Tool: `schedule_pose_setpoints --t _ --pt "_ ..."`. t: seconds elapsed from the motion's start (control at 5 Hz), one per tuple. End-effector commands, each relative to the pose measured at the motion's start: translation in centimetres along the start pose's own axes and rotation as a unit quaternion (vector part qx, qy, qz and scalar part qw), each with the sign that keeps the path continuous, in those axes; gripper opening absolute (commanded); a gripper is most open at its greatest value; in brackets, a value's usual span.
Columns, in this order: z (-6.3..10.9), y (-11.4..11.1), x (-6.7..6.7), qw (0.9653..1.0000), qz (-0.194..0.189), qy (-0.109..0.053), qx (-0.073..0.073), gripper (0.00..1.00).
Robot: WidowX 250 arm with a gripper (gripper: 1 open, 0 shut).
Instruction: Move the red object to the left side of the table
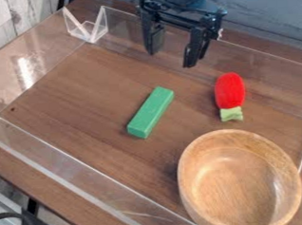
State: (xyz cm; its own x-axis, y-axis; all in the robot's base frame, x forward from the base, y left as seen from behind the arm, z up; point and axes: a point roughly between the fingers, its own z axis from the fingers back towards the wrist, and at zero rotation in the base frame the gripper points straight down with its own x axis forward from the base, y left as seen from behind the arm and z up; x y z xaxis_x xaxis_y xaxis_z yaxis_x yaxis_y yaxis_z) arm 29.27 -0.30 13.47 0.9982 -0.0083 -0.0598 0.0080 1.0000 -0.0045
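Sharing the table [77,94]: one red object [229,93], one green block [150,112], one wooden bowl [240,181].

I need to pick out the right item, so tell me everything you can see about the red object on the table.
The red object is a small, bright red, oval toy with a short green leafy end pointing toward the camera, strawberry-like. It lies flat on the table, right of the green block, just beyond the wooden bowl. Nothing touches it.

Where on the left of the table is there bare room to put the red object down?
The stretch left of the green block, running to the left acrylic wall, is bare table. The right is crowded: the red object lies just above the wooden bowl. The open end effector hangs at the back.
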Motion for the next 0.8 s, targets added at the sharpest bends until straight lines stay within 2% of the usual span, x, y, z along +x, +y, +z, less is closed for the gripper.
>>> schedule_pose_setpoints --t 0.0,0.2,0.4,0.6 --pt "-0.8 -0.8 0.3 0.998 0.061 0.008 -0.009 1.0" --pt "-1.6 -3.4 1.4 0.9905 0.135 0.0 -0.025 1.0" --pt "-2.4 -6.0 2.6 0.9849 0.169 -0.01 -0.039 1.0" --pt "-3.3 -7.9 4.0 0.9809 0.186 -0.024 -0.052 1.0"
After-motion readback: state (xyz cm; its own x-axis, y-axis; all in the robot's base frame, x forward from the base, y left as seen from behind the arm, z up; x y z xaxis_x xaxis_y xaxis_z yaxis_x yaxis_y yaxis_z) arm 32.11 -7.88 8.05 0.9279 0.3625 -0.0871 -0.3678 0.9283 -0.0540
